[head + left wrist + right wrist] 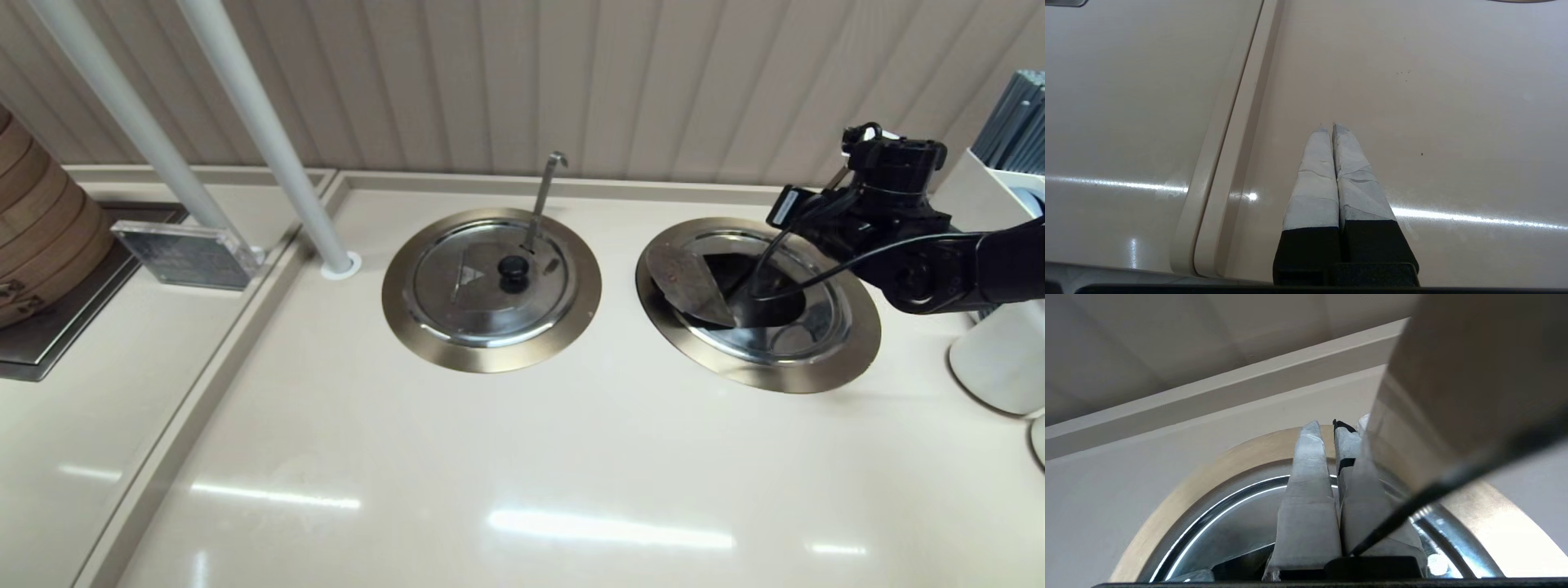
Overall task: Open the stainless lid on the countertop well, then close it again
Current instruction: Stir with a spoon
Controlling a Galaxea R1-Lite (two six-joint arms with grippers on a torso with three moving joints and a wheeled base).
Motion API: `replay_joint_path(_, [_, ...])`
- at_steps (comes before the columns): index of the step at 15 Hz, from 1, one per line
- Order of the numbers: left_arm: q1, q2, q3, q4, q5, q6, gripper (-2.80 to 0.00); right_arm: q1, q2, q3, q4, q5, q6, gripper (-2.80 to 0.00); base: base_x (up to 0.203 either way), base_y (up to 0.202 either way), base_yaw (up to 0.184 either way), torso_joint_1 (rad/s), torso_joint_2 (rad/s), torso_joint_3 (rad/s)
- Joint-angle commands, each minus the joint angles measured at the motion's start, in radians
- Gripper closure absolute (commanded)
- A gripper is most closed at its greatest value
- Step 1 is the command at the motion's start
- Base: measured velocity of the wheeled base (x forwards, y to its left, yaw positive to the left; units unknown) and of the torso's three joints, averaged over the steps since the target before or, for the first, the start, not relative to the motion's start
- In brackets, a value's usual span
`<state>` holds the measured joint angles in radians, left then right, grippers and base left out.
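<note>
The right-hand countertop well (849, 343) has a wide bronze ring, which the right wrist view shows beyond the fingers (1241, 457). Its stainless lid (690, 282) is tilted up off the well, with dark space under it. Its knob is hidden. My right gripper (755, 298) reaches over the well from the right. In the wrist view the right gripper (1331, 426) is shut with nothing seen between its fingers. The raised lid (1453, 396) leans along the outer side of one finger. My left gripper (1327, 127) hangs shut over bare counter, outside the head view.
The twin lid (490, 282) lies flat on the left well with a hook-tipped ladle handle (545, 196). A white post (339, 263), an acrylic sign (184, 253) and a bamboo steamer (41, 237) stand at the left. White containers (996, 359) crowd the right edge.
</note>
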<state>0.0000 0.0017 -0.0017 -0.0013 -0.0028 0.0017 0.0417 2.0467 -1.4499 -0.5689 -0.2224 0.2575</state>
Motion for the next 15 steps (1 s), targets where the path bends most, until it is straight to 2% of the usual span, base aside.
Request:
replay_joint_path(1, [0.000,0.001,0.000,0.000,0.000,0.000,0.00,0.016,-0.056,0.023,-0.005,0.000,0.004,0.00,0.000,0.000,0.000,0.000,0.00,0.000])
replay_joint_path(3, [0.000,0.001,0.000,0.000,0.000,0.000,0.00,0.023,-0.094,0.057,-0.011,0.003,0.002,0.00,0.000,0.000,0.000,0.000,0.00,0.000])
replay_joint_path(6, [0.000,0.001,0.000,0.000,0.000,0.000,0.00,0.030,-0.133,0.109,-0.107,0.026,-0.012,0.00,0.000,0.000,0.000,0.000,0.00,0.000])
replay_joint_path(9, [0.000,0.001,0.000,0.000,0.000,0.000,0.00,0.038,-0.190,0.134,-0.111,0.039,-0.023,0.00,0.000,0.000,0.000,0.000,0.00,0.000])
replay_joint_path(10, [0.000,0.001,0.000,0.000,0.000,0.000,0.00,0.044,-0.205,0.152,-0.112,0.044,-0.037,0.00,0.000,0.000,0.000,0.000,0.00,0.000])
replay_joint_path(13, [0.000,0.001,0.001,0.000,0.000,0.000,0.00,0.054,-0.213,0.217,-0.149,0.053,-0.167,0.00,0.000,0.000,0.000,0.000,0.00,0.000])
replay_joint_path(15, [0.000,0.001,0.001,0.000,0.000,0.000,0.00,0.070,-0.212,0.241,-0.207,0.058,-0.181,0.00,0.000,0.000,0.000,0.000,0.00,0.000])
